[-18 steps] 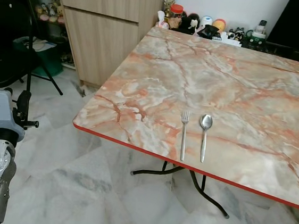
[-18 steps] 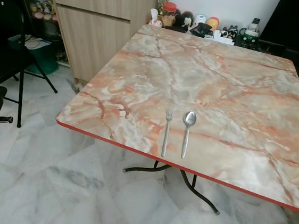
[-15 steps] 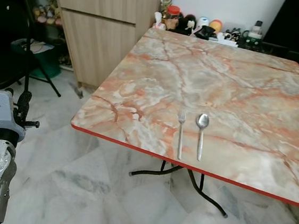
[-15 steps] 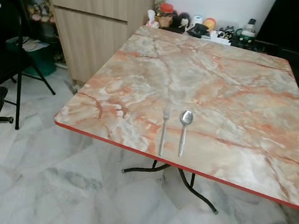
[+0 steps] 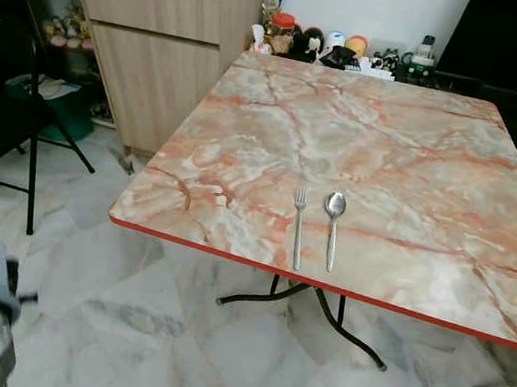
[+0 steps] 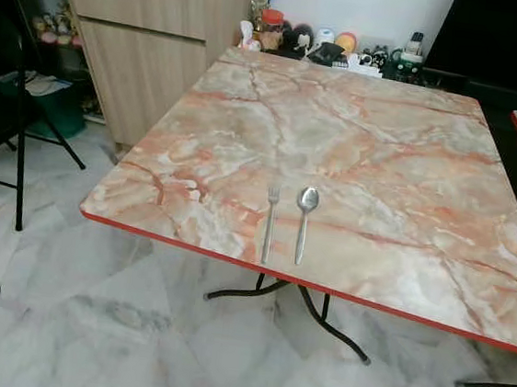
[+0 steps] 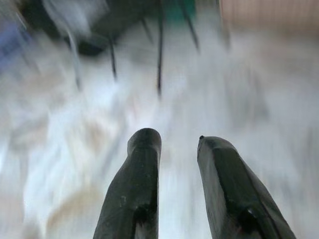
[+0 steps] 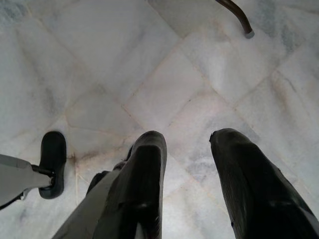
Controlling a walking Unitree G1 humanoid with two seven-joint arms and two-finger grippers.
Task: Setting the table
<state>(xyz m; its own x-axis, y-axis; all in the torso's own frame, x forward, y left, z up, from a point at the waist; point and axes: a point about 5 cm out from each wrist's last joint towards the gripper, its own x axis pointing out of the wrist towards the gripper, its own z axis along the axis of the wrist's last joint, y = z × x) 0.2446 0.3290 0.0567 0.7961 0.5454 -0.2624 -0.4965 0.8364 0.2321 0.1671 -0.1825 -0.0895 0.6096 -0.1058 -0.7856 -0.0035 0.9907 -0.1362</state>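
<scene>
Marble table (image 5: pixel 412 136): 1 fork (image 5: pixel 298 225), 1 spoon (image 5: pixel 333 227), side by side near front edge. Left gripper (image 7: pixel 177 144), right gripper (image 8: pixel 187 142): fingers parted, empty, over floor.

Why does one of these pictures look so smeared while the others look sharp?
The left wrist view is motion-blurred: the floor and chair legs streak, though the left gripper's black fingers stay fairly crisp. The right wrist view is sharp, with clear floor tiles beyond the right gripper. Both eye views are clear, the fork and spoon distinct on the evenly lit table.
</scene>
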